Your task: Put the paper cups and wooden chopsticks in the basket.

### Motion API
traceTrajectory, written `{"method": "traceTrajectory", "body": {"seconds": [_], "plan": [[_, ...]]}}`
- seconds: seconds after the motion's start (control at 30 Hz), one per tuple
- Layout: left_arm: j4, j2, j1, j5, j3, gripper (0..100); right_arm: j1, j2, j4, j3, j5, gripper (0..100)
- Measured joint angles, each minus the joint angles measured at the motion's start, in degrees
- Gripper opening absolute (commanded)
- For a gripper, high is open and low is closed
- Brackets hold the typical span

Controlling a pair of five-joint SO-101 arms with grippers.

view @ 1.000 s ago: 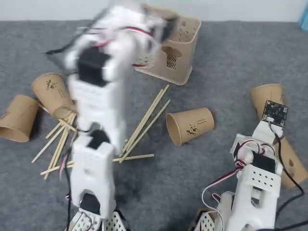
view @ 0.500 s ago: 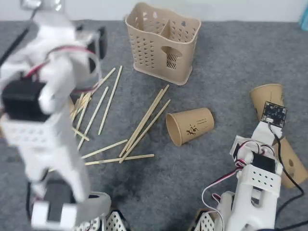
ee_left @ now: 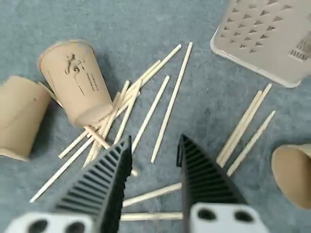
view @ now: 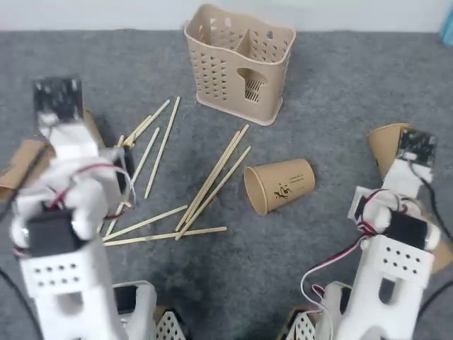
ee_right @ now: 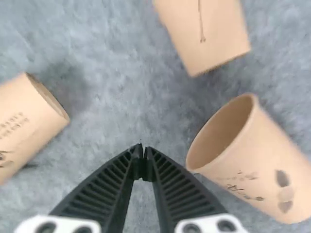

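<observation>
On the carpet (view: 340,92), cups (view: 279,185) and chopsticks (view: 228,153) lie outside the basket (view: 219,78); left fingers (ee_left: 107,184) apart, right fingers (ee_right: 116,187) together.

Tan plastic basket (view: 228,79) at rear of grey surface (view: 347,92); wooden chopsticks (view: 212,180) scattered before it, brown paper cup (view: 282,185) lying to their right.

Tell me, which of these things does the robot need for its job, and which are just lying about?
For the job:
- basket
- wooden chopsticks, scattered on the floor
- paper cups, lying on their sides

Just there:
- grey carpet under everything
- blue object at the far edge, too cut off to identify
</observation>
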Motion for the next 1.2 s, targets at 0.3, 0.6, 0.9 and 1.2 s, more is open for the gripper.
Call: {"method": "traceTrajectory", "body": {"seconds": [0.3,0.6,0.9,1.2], "plan": [[-15.21,-15.21,0.0,-2.11,29.89,14,-8.26,0.0,10.9,-19.34,-3.87,8.3],[-31.12,-18.2,0.0,-3.69,49.67,14,-21.1,20.4,22.86,-46.77,-10.37,8.7],[-39.56,-18.46,0.0,-3.87,53.63,14,-26.46,55.3,28.75,-85.45,-18.2,8.8],[-39.91,-18.55,0.0,-3.87,53.63,14,-29.45,80.26,29.36,-120.7,-22.07,10.2]]}}
